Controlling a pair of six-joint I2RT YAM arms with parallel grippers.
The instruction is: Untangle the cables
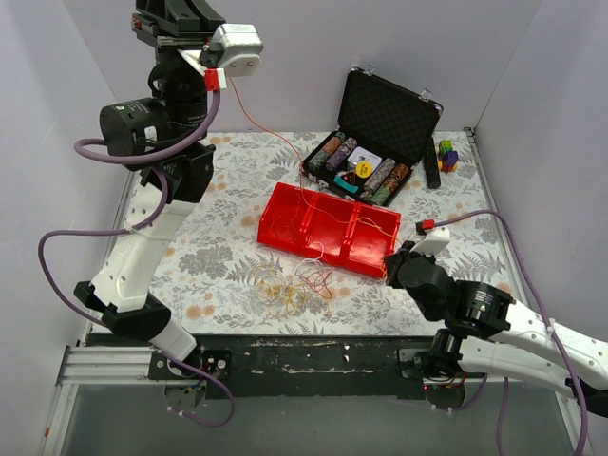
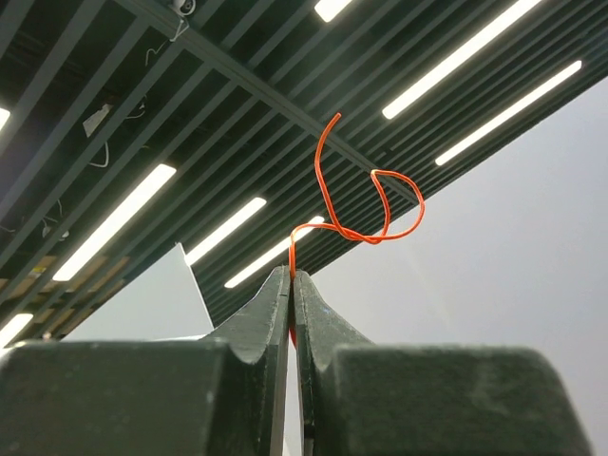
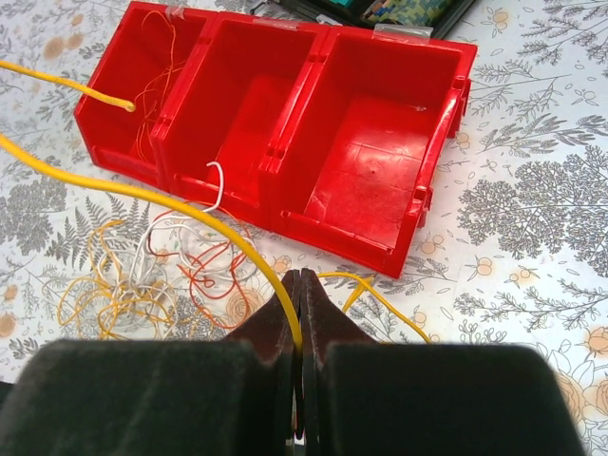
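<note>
Found the left gripper (image 1: 216, 79) up high over the far-left part of the table, jaws pinched shut on a thin orange wire strand (image 2: 319, 163). Noted a small loop in that strand just above the fingertips in the left wrist view. From overhead, traced it slanting down and to the right into a red plastic three-compartment bin (image 3: 418, 204) at mid-table.

Found the right gripper (image 3: 295, 275) low, just near of the bin's right end, jaws pressed together on a thin yellow wire strand (image 3: 142, 193). Followed this strand arching left and far across the bin's near wall. Saw a second yellow length end over the left compartment. Could not tell whether it belonged to the same strand.

Logged a few fine orange strands lying in the left compartment.

Logged a loose tangle of hair-thin orange, yellow, white and reddish-brown wire strands (image 1: 290, 285) on the floral-patterned tablecloth (image 1: 214, 256), just near of the bin's left half.

Recorded an open black hard case holding striped chips (image 1: 389, 119) beyond the bin, far right, with small coloured blocks (image 1: 446, 157) beside it.
</note>
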